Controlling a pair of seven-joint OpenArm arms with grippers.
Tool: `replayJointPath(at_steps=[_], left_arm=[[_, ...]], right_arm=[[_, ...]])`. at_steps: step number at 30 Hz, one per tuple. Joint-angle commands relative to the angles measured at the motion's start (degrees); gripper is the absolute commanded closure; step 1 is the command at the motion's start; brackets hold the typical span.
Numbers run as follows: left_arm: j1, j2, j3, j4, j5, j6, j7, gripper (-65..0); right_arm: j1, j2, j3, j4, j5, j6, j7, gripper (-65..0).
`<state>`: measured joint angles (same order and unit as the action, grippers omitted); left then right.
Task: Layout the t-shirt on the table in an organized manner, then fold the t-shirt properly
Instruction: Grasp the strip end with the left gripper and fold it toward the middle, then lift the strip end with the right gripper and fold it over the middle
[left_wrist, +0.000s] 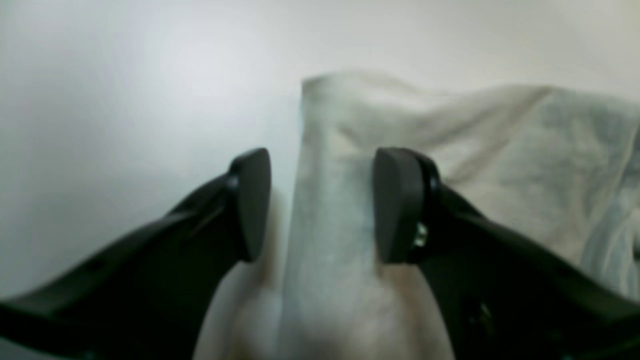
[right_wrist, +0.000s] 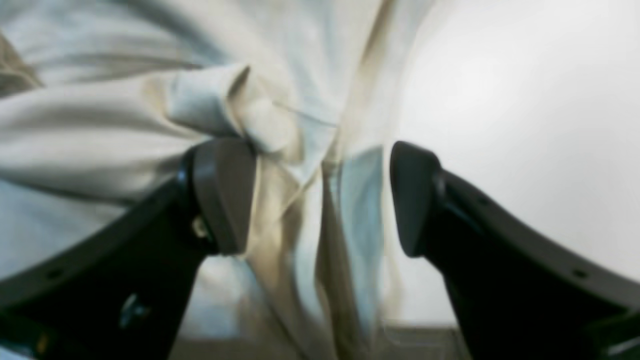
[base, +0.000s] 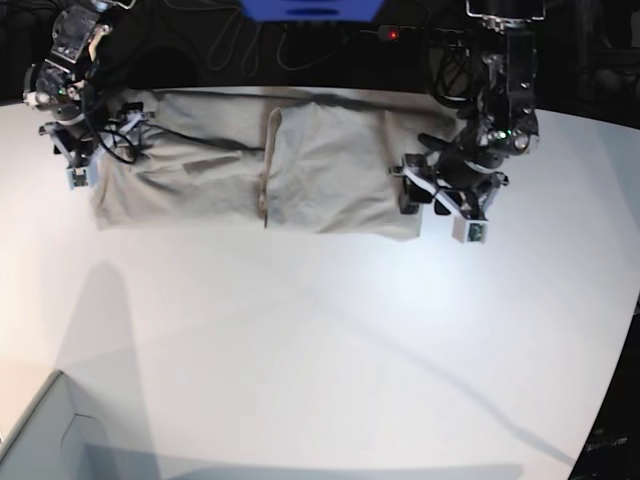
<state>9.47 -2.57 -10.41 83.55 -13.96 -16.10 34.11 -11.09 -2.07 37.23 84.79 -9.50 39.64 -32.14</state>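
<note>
The beige-grey t-shirt (base: 330, 170) lies spread along the far side of the white table (base: 320, 330), with a fold line near its middle. My left gripper (base: 440, 205) stands at its right end. In the left wrist view this gripper (left_wrist: 322, 205) is open, and a strip of the t-shirt (left_wrist: 500, 165) runs between the jaws without being pinched. My right gripper (base: 85, 160) is at the shirt's left end. The right wrist view shows the gripper (right_wrist: 322, 197) open wide over bunched folds of the t-shirt (right_wrist: 100, 125).
A pale box corner (base: 40, 440) sits at the near left. Black cables (base: 250, 50) and a blue object (base: 310, 8) lie behind the table's far edge. The curved table edge (base: 610, 380) drops off at the right.
</note>
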Motion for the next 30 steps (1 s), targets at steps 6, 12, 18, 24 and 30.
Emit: replayJointPath(at_steps=[6,12,18,24,30], left_arm=[[0.3,-2.4,-0.1,1.1,-7.7,-0.1,-1.2,-32.0],[0.7,-6.8,-0.1,1.1,-18.4,0.3,-1.2,-32.0],[0.7,-10.8,-0.3,0.1,-22.0,0.5,-1.2,-31.8],[0.7,-10.5,-5.7,-5.2,-22.4,0.5,-0.7,-29.2],[0.4,-8.5,-5.9,-10.8,-22.0,0.5,-0.7,-3.3]], right_arm=[[1.5,1.1,0.3,-4.3,-0.2,0.4,-0.1,-43.2],[1.7,1.1,-0.2,-6.0,0.0,0.4,0.4,-37.4],[3.3,1.1,-0.2,-6.0,0.0,0.4,-0.2,-7.3],[3.3,1.0,0.2,-4.0,0.0,0.4,-0.2,0.0],[2.5,-0.9,0.3,3.8,0.0,0.4,-0.2,0.0]])
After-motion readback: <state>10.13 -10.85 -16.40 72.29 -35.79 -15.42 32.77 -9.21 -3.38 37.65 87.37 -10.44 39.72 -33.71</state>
